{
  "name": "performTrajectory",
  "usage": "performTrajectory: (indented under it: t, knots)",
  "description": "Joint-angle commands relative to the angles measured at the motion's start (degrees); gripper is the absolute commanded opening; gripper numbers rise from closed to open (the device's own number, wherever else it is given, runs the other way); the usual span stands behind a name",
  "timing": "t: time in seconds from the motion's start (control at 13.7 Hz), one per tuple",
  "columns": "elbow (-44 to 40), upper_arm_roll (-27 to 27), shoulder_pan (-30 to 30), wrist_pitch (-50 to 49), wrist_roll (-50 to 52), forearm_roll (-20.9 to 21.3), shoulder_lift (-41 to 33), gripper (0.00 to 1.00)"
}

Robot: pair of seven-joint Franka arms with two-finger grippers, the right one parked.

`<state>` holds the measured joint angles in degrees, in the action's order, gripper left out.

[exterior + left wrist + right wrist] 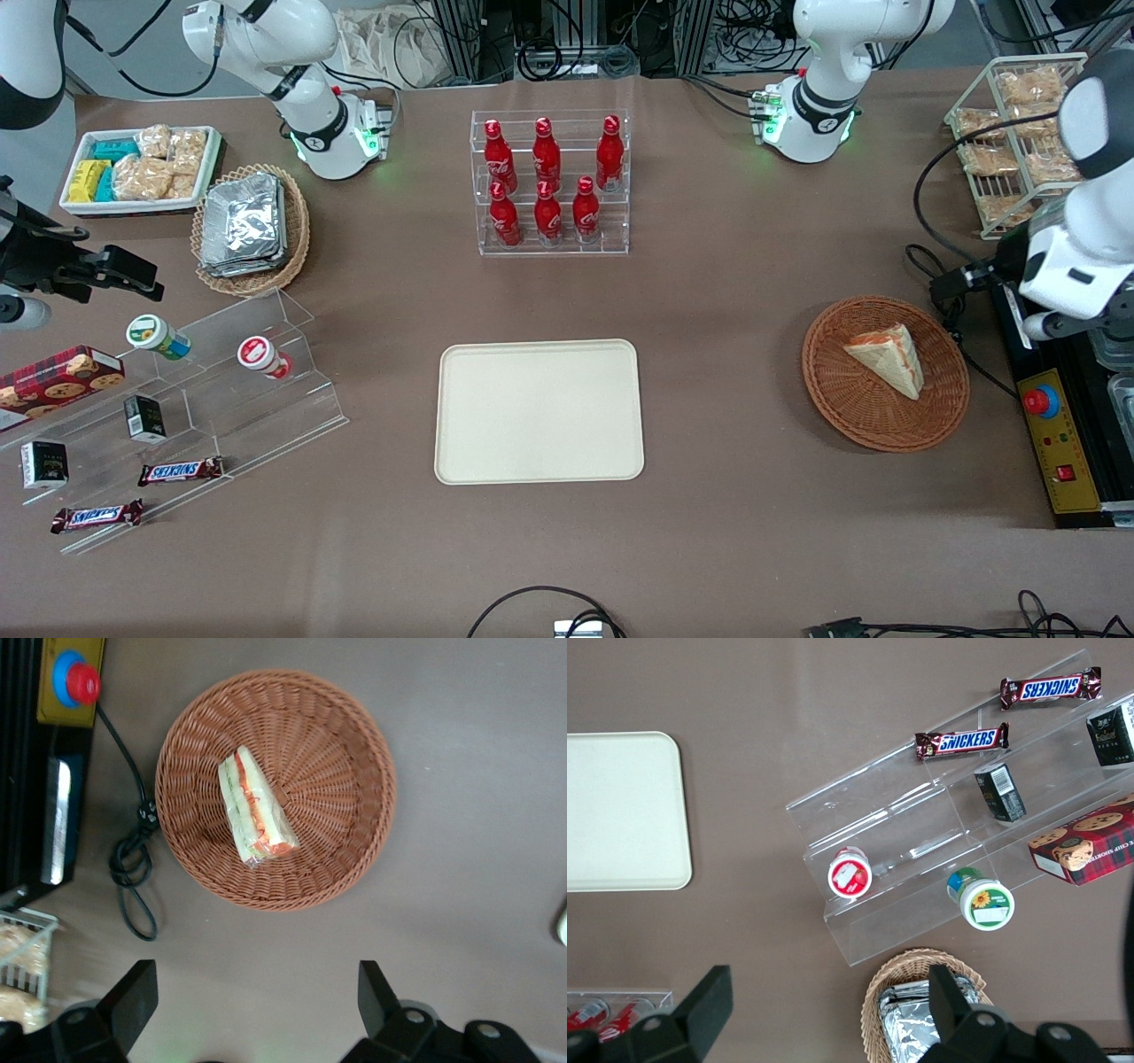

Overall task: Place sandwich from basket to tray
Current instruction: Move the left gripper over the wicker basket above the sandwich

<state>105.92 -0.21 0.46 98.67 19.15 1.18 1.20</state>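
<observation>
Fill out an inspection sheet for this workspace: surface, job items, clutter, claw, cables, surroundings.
Surface: brown table, flat, no spills seen.
Job's things: sandwich lies in the basket; tray bare, toward the table's middle.
Clutter: red bottles in a clear rack, foil packets in a tan basket, snack bin, clear steps with cups, boxes and Snickers bars.
Claw: left claw open, above the table beside the basket, holding nothing.
Cables: a black looped cable lies beside the basket, right at its rim.
Surroundings: emergency stop box and wire rack of snacks at the working arm's end.
</observation>
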Motion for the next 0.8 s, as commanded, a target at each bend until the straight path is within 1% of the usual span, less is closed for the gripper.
performTrajectory:
  t: [0.0,0.15,0.22,0.44,0.73]
  knots:
    - [12.17,-0.05,0.15,9.13,5.63,0.67,-6.37,1.0]
    - [19.21,-0.05,1.46,15.73,6.69,0.67,-8.57,1.0]
    - [21.07,-0.05,2.51,17.67,6.78,0.67,-8.84,1.0]
    - [24.41,-0.05,5.41,22.25,6.69,0.67,-8.76,1.0]
    - [30.12,-0.05,6.57,31.56,7.91,0.67,-7.71,1.0]
